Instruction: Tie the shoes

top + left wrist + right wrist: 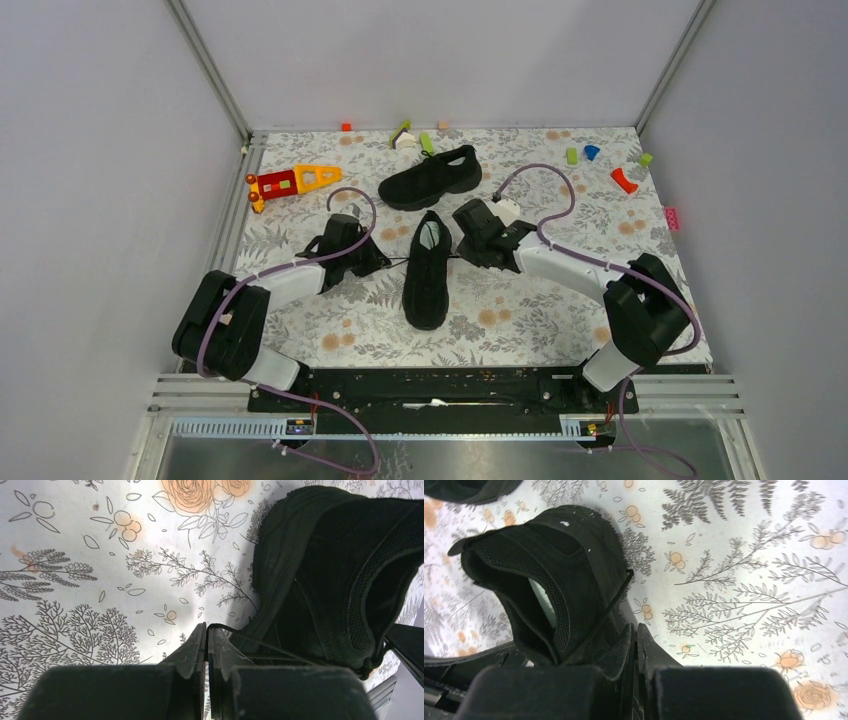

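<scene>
Two black shoes lie on the flowered table. One shoe lies between my grippers with its toe toward the arms. The other shoe lies behind it, slanted. My left gripper is just left of the near shoe, shut on a thin black lace that runs taut from its tips to the shoe. My right gripper is just right of the shoe, shut, with a lace running from the shoe down between its fingers. The pale insole shows.
A red and yellow toy lies at the back left. Small coloured blocks sit along the back edge and at the back right. Grey walls enclose the table.
</scene>
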Action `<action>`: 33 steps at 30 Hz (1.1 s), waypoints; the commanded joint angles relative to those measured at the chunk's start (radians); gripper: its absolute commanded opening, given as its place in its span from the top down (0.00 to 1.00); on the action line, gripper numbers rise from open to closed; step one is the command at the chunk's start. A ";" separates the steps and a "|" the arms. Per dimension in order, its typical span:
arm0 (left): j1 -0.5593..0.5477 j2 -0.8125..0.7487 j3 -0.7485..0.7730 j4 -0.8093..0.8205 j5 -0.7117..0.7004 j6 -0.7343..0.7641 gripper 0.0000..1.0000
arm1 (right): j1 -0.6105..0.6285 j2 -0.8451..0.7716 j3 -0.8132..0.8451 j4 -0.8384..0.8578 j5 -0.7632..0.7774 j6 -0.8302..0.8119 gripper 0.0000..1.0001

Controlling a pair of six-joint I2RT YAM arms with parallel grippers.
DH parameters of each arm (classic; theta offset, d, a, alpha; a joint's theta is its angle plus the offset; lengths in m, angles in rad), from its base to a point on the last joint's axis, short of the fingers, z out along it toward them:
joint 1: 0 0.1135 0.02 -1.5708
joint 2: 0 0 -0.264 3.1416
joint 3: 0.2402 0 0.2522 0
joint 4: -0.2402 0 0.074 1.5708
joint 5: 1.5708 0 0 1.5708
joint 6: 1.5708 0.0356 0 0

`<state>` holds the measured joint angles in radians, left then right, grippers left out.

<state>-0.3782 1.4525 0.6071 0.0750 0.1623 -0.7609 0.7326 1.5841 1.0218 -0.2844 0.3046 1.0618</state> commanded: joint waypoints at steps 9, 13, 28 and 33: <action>0.019 0.037 0.067 -0.157 -0.306 -0.044 1.00 | 0.024 0.104 0.194 -0.482 0.338 0.193 1.00; -0.025 0.011 0.105 -0.243 -0.421 -0.045 1.00 | 0.032 0.135 0.224 -0.519 0.358 0.214 1.00; -0.220 0.040 0.284 -0.501 -0.829 -0.012 1.00 | 0.110 0.267 0.439 -0.781 0.552 0.254 1.00; -0.263 0.086 0.332 -0.563 -0.900 -0.012 1.00 | 0.114 0.307 0.481 -0.835 0.557 0.278 1.00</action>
<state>-0.6407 1.4990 0.9009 -0.3473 -0.4988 -0.8062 0.8597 1.8637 1.4609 -0.8936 0.7002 1.3125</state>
